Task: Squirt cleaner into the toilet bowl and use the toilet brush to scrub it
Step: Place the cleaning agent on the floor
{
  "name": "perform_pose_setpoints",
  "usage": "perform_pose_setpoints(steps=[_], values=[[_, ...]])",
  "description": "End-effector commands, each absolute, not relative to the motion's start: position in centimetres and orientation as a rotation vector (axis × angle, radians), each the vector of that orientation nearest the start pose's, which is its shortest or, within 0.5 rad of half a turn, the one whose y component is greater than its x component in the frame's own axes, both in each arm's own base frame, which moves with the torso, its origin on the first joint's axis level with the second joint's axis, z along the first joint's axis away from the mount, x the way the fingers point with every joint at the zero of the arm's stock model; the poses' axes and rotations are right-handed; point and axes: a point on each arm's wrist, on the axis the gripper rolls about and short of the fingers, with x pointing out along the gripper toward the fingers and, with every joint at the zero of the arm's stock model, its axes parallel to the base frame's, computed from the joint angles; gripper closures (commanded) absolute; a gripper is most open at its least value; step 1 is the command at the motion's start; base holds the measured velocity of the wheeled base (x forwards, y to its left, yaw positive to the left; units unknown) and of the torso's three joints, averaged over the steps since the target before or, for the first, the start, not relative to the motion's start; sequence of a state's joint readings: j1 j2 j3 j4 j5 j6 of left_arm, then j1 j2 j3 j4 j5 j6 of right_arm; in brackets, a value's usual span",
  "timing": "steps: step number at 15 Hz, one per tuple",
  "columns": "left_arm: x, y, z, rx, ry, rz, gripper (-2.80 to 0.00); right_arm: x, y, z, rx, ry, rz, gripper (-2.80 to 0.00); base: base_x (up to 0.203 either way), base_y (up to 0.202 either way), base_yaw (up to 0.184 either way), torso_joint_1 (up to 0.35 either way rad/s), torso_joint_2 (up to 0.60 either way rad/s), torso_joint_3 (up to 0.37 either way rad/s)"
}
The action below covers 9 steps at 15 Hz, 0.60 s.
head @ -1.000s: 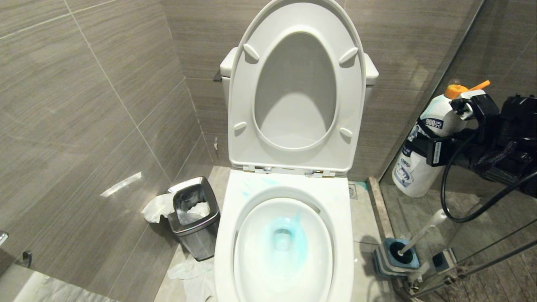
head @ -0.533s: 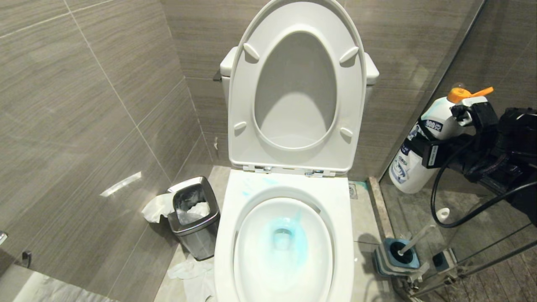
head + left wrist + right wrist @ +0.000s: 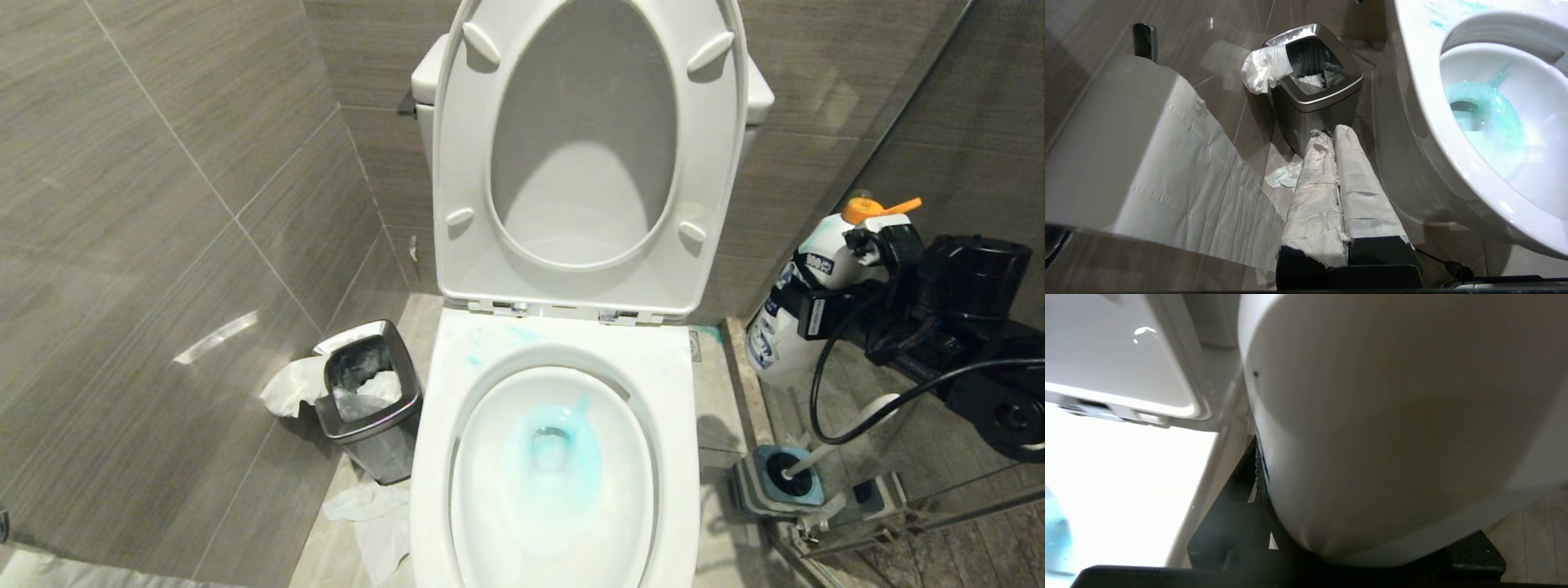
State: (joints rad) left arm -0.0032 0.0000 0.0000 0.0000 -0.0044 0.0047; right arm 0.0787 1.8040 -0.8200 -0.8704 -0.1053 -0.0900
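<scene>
Gripping the cleaner bottle [image 3: 784, 327], the right pincer [image 3: 849, 273] hangs beside the toilet bowl [image 3: 678, 457]; left pincer [image 3: 1336, 134] closed.

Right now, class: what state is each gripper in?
Left gripper: shut, empty, beside the waste bin.
Right gripper: closed on the cleaner bottle.

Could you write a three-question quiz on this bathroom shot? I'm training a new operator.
1. True or false: the toilet brush stands in its holder on the floor.
2. What does the right hand hold? A) white cleaner bottle B) brush C) nothing
3. What colour is the cleaner pooled in the toilet bowl?

Key: 1 true; 2 A; 3 turquoise-blue.
</scene>
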Motion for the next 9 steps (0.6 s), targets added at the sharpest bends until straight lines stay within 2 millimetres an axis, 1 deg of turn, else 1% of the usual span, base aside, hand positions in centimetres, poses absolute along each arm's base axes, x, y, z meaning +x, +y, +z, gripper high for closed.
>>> perform_pose_setpoints(steps=[1, 5, 9], values=[[-2.3, 0.0, 7.5, 0.005, 0.002, -0.008, 0.00, 33.7, 2.5, 17.2, -0.101, 0.119, -0.021, 0.00, 0.000, 0.000, 0.000, 0.004, 0.00, -0.195], [-2.3, 0.0, 7.5, 0.005, 0.003, -0.008, 0.00, 34.9, 2.6, 17.1, -0.100, 0.111, -0.018, 0.00, 0.000, 0.000, 0.000, 0.006, 0.00, -0.200], [-2.3, 0.0, 7.5, 0.005, 0.002, -0.008, 0.00, 35.6, 2.8, 17.0, -0.085, 0.106, -0.013, 0.00, 0.000, 0.000, 0.000, 0.003, 0.00, -0.201]])
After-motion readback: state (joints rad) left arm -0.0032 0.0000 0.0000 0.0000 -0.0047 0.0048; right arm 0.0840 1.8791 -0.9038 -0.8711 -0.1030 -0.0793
